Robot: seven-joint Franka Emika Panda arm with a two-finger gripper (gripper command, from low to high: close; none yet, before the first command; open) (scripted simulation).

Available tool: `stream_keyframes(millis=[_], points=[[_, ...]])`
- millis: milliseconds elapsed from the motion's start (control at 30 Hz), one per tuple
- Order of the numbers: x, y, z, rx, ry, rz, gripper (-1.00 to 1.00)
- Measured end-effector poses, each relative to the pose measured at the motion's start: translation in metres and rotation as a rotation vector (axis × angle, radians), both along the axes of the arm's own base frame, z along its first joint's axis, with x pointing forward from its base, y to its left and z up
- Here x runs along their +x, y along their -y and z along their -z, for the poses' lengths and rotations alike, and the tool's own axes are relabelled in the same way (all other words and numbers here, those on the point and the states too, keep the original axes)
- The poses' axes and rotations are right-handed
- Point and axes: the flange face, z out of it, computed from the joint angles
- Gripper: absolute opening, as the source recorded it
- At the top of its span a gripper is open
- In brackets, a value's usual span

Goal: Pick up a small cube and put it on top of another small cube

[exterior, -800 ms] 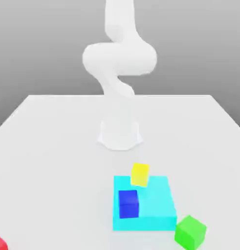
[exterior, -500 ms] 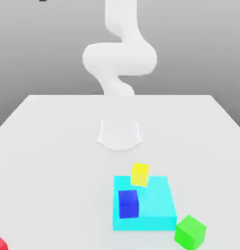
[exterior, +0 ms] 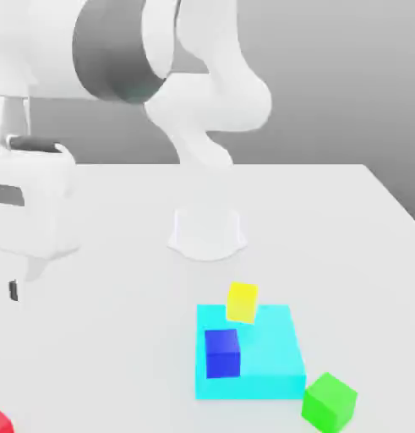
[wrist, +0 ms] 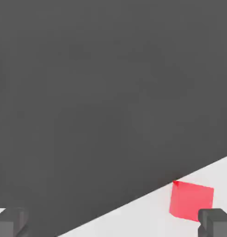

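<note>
Reaching toward a first pick looks like the step in hand: nothing is grasped yet, no cube stacked. Arm (exterior: 117, 51) fills the upper part of the exterior view's left, w/ the hand (wrist: 113, 224) seen from its own camera as two dark fingertips (wrist: 9, 223) set wide apart, nothing between them, so spread & empty.

Likely target, judging by the hand view: red cube (wrist: 191, 200), sitting on the desk (exterior: 109, 338) close to its edge, just beside one fingertip in that picture. In the exterior view the red cube is a sliver at the bottom corner on that view's left.

Other cubes: yellow cube (exterior: 242, 302) tilted, leaning on the far rim of a flat cyan block (exterior: 265, 347); blue cube (exterior: 221, 352) on top of the cyan block; green cube (exterior: 329, 402) on the desk just beside the block's near corner, exterior view's right.

Next move, as I judge it: centre the hand over the red cube, drop, straddle it, close. Cube sits near the desk edge, so approach needs care not to nudge it off.

Surface: plain white desk, matte, no clutter beyond the blocks. Room: blank grey backdrop, darker in the hand view.
</note>
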Motion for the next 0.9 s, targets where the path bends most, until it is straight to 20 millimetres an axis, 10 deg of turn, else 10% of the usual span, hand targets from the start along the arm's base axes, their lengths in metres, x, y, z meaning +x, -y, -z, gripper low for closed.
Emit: stream_keyframes(millis=[400, 433, 667, 800, 900], points=[[-0.024, 0.069, 0.207, 0.048, -0.192, 0.147, 0.00], [-0.025, 0.070, 0.217, 0.049, -0.193, 0.147, -1.00], [-0.025, 0.070, 0.216, 0.050, -0.193, 0.148, -1.00], [-0.025, 0.066, 0.162, 0.053, -0.191, 0.147, -1.00], [-0.023, 0.016, 0.135, 0.089, -0.180, 0.136, -1.00]])
